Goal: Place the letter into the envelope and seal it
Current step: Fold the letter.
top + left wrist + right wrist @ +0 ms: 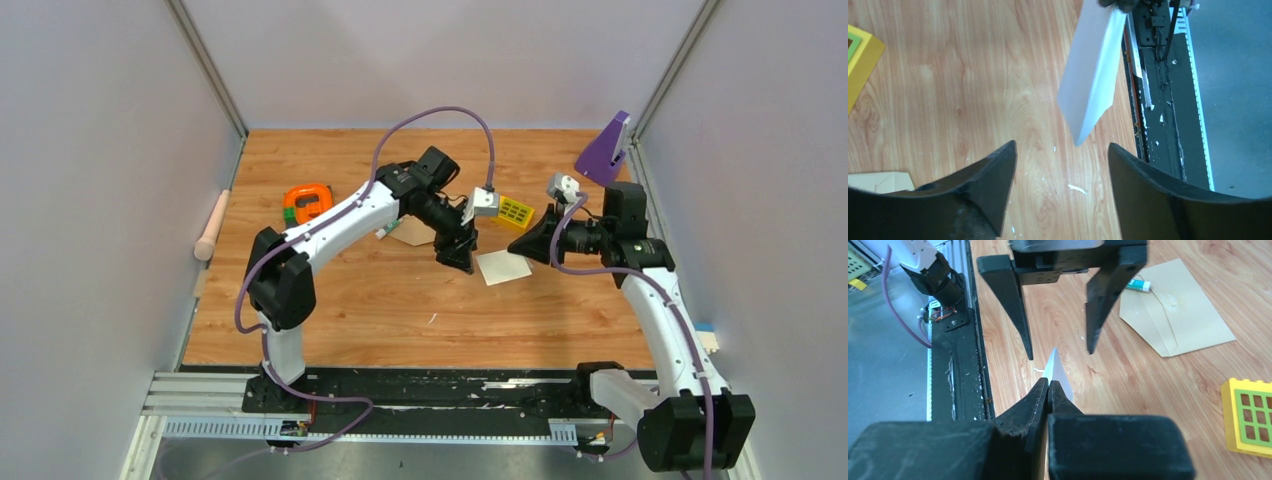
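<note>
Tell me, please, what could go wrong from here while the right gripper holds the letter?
The right gripper pinches the letter by one edge only, so the sheet may slip or twist. The open left gripper faces the letter's thin corner; closing there could miss or crease it. The envelope lies flat and unheld on the table, so it may slide during insertion.

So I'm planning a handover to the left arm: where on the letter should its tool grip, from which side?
Probably the free corner of the letter, opposite where the shut right tool pinches it. That corner points edge-on at the gap of the open left tool, so come straight in from the left and close on both faces.
</note>
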You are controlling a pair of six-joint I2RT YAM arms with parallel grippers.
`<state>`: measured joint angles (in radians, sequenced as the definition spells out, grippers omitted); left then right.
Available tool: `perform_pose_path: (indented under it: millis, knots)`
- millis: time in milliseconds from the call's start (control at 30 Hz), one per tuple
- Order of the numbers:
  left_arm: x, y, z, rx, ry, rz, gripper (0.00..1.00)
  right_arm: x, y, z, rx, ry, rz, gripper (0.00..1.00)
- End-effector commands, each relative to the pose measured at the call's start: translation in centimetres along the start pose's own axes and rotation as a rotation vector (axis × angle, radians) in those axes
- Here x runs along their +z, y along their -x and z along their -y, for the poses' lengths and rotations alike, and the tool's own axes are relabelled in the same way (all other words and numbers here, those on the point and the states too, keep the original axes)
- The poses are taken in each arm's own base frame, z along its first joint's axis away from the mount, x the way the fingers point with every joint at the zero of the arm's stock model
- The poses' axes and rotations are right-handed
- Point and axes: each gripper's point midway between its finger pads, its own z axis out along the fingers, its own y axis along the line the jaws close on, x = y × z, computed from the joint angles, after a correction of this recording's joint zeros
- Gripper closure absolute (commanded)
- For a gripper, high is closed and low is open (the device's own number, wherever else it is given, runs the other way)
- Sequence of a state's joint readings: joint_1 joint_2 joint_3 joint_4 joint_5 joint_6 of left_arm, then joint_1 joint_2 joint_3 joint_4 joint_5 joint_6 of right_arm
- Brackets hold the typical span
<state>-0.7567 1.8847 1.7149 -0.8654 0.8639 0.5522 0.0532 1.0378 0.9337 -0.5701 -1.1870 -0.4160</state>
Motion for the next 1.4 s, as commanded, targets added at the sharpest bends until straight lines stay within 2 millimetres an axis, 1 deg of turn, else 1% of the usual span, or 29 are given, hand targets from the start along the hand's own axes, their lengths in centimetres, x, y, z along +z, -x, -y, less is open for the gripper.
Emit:
perform_pose_path:
  millis: [0,67,200,333,400,467,533,567,600,633,667,733,767,800,867,900,933,1033,1067,1100,1200,1267,1300,1333,1367]
  knots:
    - [-1.7,2.4,1.2,-0.010,-0.020,0.073,0.19,0.2,0.8,-1.1,-0.039,0.087,0.041,1.00]
    - [-1.7,2.9,1.4,-0.019,-0.032,0.096,0.15,0.4,0.7,-1.3,-0.032,0.102,0.038,1.00]
    - [-1.5,3.5,1.1,-0.037,-0.035,0.118,0.10,1.0,0.2,-1.5,-0.023,0.123,0.023,1.00]
    - [-1.1,3.8,1.3,-0.056,-0.066,0.140,0.09,1.7,-0.5,-1.4,0.002,0.140,0.003,1.00]
    - [-0.7,4.1,1.6,-0.056,-0.079,0.141,0.11,2.0,-0.8,-1.3,0.012,0.143,-0.009,1.00]
    - [-0.3,4.1,2.1,-0.050,-0.091,0.135,0.15,2.3,-1.0,-1.2,0.018,0.146,-0.018,1.00]
    - [0.3,4.1,2.6,-0.045,-0.109,0.123,0.22,2.5,-1.1,-1.2,0.018,0.148,-0.024,1.00]
    - [0.5,4.1,2.9,-0.039,-0.118,0.117,0.27,2.5,-1.1,-1.1,0.016,0.146,-0.024,1.00]
    - [0.8,3.9,3.0,-0.042,-0.124,0.108,0.29,2.5,-1.1,-1.2,0.017,0.146,-0.025,1.00]
    - [1.0,4.0,3.2,-0.029,-0.129,0.104,0.35,2.6,-1.0,-1.1,0.014,0.144,-0.024,1.00]
    - [1.2,3.7,3.3,-0.030,-0.136,0.093,0.42,2.5,-1.0,-1.1,0.011,0.141,-0.024,1.00]
    - [1.5,3.6,3.4,-0.030,-0.143,0.084,0.50,2.5,-1.0,-1.0,0.009,0.135,-0.024,1.00]
    - [1.6,3.6,3.4,-0.026,-0.144,0.081,0.59,2.5,-0.9,-1.0,0.008,0.131,-0.023,1.00]
    - [1.6,3.5,3.5,-0.028,-0.145,0.077,0.64,2.5,-0.9,-1.0,0.007,0.129,-0.023,1.00]
    - [1.7,3.4,3.4,-0.024,-0.144,0.072,0.86,2.6,-1.0,-0.8,0.009,0.122,-0.025,1.00]
    - [1.6,3.4,3.3,-0.020,-0.137,0.069,0.93,2.6,-1.0,-0.7,0.008,0.120,-0.025,1.00]
    - [1.6,3.4,3.2,-0.018,-0.131,0.069,0.99,2.6,-1.0,-0.6,0.011,0.118,-0.025,0.94]
    - [1.3,3.4,2.8,-0.009,-0.088,0.061,1.00,2.6,-0.8,-0.1,0.028,0.095,-0.033,0.46]
    - [1.3,3.5,2.6,-0.007,-0.077,0.063,1.00,2.6,-0.6,0.3,0.039,0.078,-0.036,0.35]
    - [1.1,3.6,2.5,-0.004,-0.062,0.063,1.00,2.5,-0.4,0.5,0.051,0.069,-0.036,0.28]
    - [0.3,4.2,1.9,-0.006,-0.018,0.094,1.00,2.1,-0.2,0.9,0.098,0.063,-0.025,0.12]
    - [-0.5,4.8,1.3,-0.021,0.011,0.125,1.00,1.9,0.1,1.0,0.114,0.068,-0.013,0.10]
    - [-1.0,5.1,0.8,-0.032,0.032,0.148,1.00,1.8,0.2,1.1,0.121,0.069,-0.009,0.09]
    - [-1.4,5.2,0.7,-0.037,0.040,0.159,1.00,1.7,0.3,1.2,0.126,0.066,-0.006,0.09]
    - [-1.8,5.5,0.3,-0.049,0.054,0.180,1.00,1.6,0.4,1.4,0.131,0.058,-0.003,0.09]
